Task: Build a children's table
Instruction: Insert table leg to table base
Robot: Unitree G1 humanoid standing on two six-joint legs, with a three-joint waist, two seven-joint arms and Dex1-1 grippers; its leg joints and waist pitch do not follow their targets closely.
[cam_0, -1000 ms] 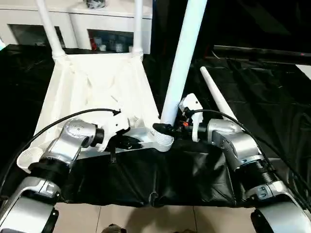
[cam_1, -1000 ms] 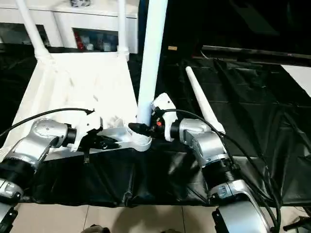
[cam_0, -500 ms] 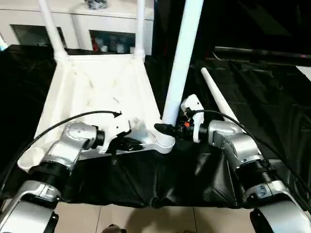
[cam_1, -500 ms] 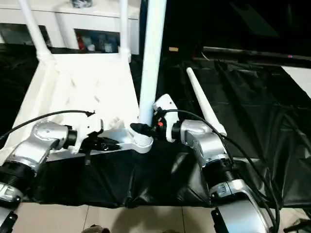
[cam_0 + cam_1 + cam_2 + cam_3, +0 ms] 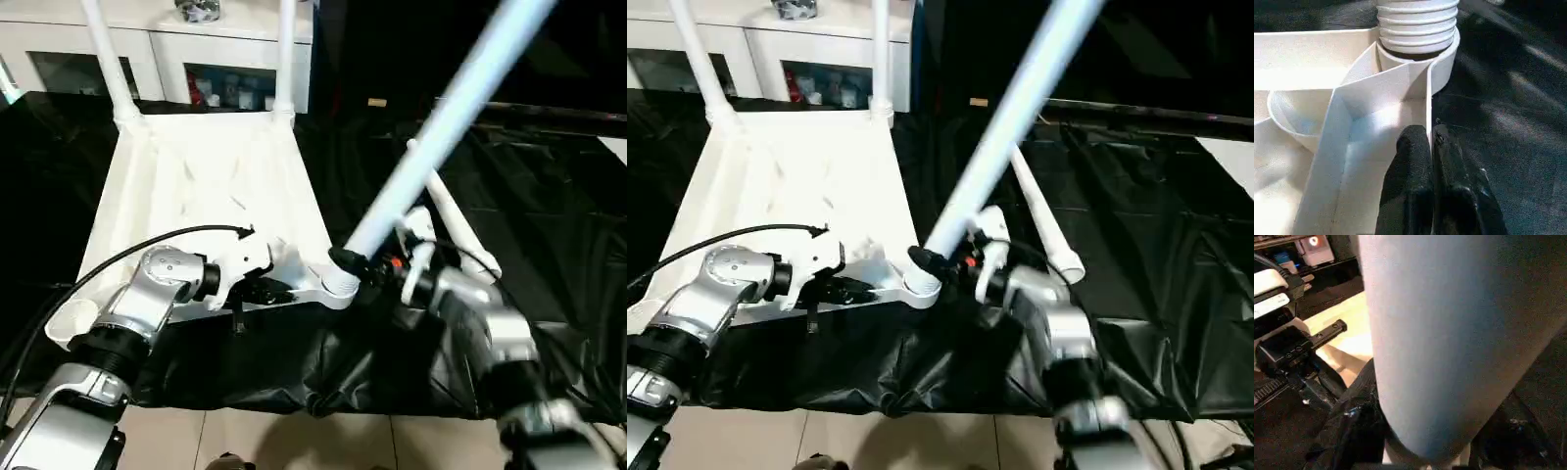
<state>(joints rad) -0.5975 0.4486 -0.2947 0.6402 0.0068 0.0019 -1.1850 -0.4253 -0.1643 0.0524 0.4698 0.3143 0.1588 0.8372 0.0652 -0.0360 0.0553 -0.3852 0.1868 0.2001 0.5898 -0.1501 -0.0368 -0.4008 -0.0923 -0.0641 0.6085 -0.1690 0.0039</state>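
The children's table top lies upside down on the black cloth, with two white legs standing in its far corner sockets. A third leg has its threaded end in the near right socket and leans steeply to the right. My right gripper is shut on this leg's base, and the leg looms close in the right wrist view. My left gripper is shut on the top's rim wall just beside that socket. The fourth leg lies loose on the cloth behind the right arm.
A white glass-door cabinet stands behind the black-draped table. The cloth hangs over the near edge above a tiled floor. The near left socket sits open by my left forearm.
The held leg has tipped from nearly upright to a steep lean toward the right, and my right arm has moved with it. My left gripper has kept its hold on the rim.
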